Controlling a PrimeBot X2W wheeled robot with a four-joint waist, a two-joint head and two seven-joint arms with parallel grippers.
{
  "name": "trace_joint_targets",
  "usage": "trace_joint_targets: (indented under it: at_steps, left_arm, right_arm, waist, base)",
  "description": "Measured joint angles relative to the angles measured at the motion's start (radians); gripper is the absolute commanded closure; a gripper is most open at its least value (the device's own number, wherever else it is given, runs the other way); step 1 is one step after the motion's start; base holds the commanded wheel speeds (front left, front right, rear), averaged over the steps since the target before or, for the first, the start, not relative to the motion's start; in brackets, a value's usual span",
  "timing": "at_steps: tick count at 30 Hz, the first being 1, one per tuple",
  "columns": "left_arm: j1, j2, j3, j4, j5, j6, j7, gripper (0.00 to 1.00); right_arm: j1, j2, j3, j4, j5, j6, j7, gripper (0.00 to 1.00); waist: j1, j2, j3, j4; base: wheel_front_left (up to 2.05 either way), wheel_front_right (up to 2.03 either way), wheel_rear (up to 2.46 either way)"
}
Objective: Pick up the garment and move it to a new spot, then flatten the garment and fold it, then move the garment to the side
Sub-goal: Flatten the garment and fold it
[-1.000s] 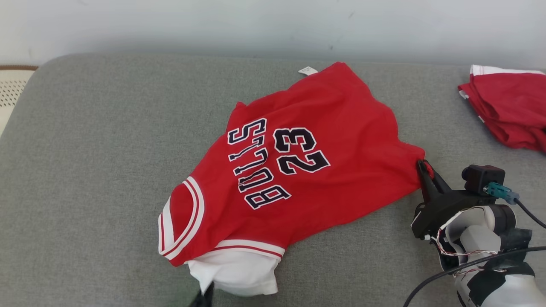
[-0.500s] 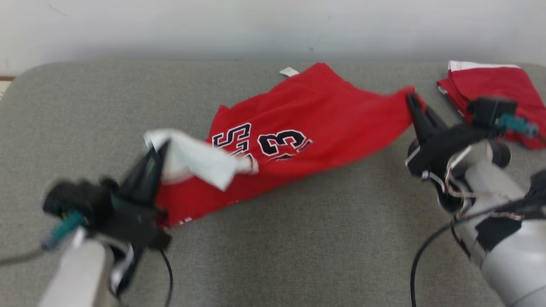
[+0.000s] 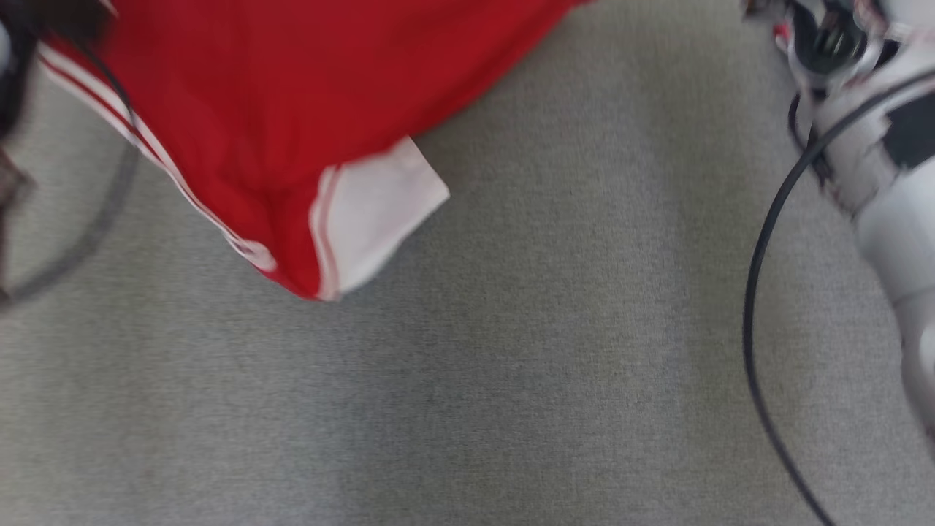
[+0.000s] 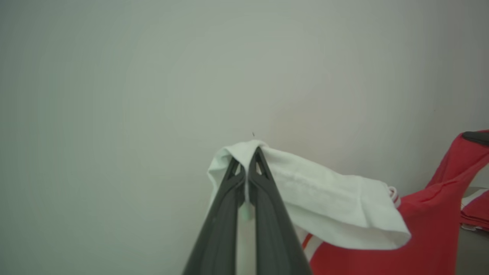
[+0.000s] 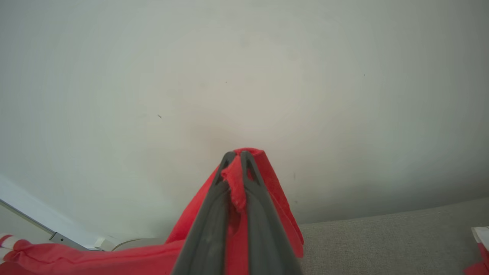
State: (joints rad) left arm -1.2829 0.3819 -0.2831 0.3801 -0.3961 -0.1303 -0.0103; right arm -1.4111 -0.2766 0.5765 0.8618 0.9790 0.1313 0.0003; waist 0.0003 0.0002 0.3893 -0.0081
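Note:
The garment, a red jersey with white trim, hangs lifted above the grey cushion, and its white sleeve dangles lowest. In the left wrist view my left gripper is shut on the white sleeve fabric, with the red body trailing to the right. My right gripper is shut on a bunched red edge of the garment, which droops away to the lower left. My pale right forearm shows blurred at the head view's right edge.
A black cable loops down from the right arm over the cushion. Another red garment lies at the far right of the cushion. A plain pale wall stands behind both grippers.
Both grippers have raised the garment off the cushion, and it now hangs between them. The head camera has swung down and closer, so the whole picture has shifted.

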Motion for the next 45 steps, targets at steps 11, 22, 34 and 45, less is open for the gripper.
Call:
trace_joint_targets:
  at_steps: [11, 22, 34, 45]
  left_arm:
    - [-0.466, 0.038, -0.046, 0.278, 0.010, 0.000, 0.015, 1.00]
    - [-0.743, -0.021, -0.084, 0.408, 0.055, 0.007, -0.067, 1.00]
    - [-0.742, -0.011, -0.113, 0.502, 0.028, 0.002, -0.122, 1.00]
    - [-0.440, 0.022, -0.170, 0.415, -0.079, 0.000, -0.197, 1.00]
  right_arm:
    - [-0.359, 0.091, -0.097, 0.257, 0.050, 0.000, -0.056, 1.00]
    - [-0.559, 0.134, -0.072, 0.372, -0.018, 0.000, -0.151, 1.00]
    - [-0.532, 0.143, 0.013, 0.358, -0.062, 0.000, -0.124, 1.00]
    - [-0.247, 0.087, 0.179, 0.158, -0.015, 0.000, -0.114, 1.00]
  waist:
    - [0.0000, 0.0000, 0.109, -0.066]
    - [-0.0003, -0.0002, 0.123, -0.084]
    - [-0.0002, -0.0001, 0.168, -0.082]
    - [-0.0002, -0.0001, 0.138, -0.068]
  base:
    - [0.00, 0.00, 0.00]
    - [0.00, 0.00, 0.00]
    - [0.00, 0.00, 0.00]
    - [0.00, 0.00, 0.00]
